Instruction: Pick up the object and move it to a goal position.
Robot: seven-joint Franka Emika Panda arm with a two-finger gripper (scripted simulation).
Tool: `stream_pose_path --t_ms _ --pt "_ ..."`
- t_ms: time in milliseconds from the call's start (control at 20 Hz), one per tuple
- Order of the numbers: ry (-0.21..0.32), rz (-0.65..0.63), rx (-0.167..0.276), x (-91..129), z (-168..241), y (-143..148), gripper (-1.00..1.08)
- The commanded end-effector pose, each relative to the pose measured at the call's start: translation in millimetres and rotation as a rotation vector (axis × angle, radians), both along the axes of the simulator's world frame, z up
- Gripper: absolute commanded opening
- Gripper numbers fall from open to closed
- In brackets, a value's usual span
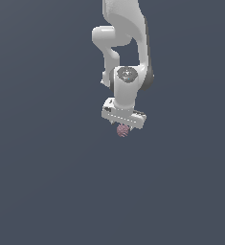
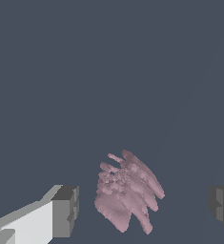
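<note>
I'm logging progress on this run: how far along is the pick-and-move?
Done: the gripper is lined up over the pink object, jaws open either side with gaps visible in the wrist view. In hand: nothing gripped. Left: close, lift, carry to the goal, which no view shows.

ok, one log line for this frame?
phase: pre-grasp | end effector: open, fingers either side of pink cluster, gaps both sides | cluster: not gripped | goal: not visible
</note>
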State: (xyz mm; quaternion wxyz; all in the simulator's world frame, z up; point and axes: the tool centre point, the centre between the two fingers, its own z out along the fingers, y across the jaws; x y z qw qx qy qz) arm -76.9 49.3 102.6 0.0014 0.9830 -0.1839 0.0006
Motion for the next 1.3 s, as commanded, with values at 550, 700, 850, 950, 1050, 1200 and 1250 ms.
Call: stream_pose_path --t_ms 550,700,850,950,1050,1200,1250 --pt "0.001 -0.071 0.003 -18 -13 11 1.00" --pt "0.001 -0.071 0.003 -19 -17 11 1.00" --pt "0.001 -0.072 0.003 -19 -27 11 1.00" --pt "0.001 -0.073 0.003 -20 -36 11 1.00" --pt "0.001 -0.073 0.003 -20 -46 11 1.00" --pt "0.001 -0.074 0.003 -20 -57 11 1.00" --pt "0.001 -0.074 0.003 -20 -59 11 1.00"
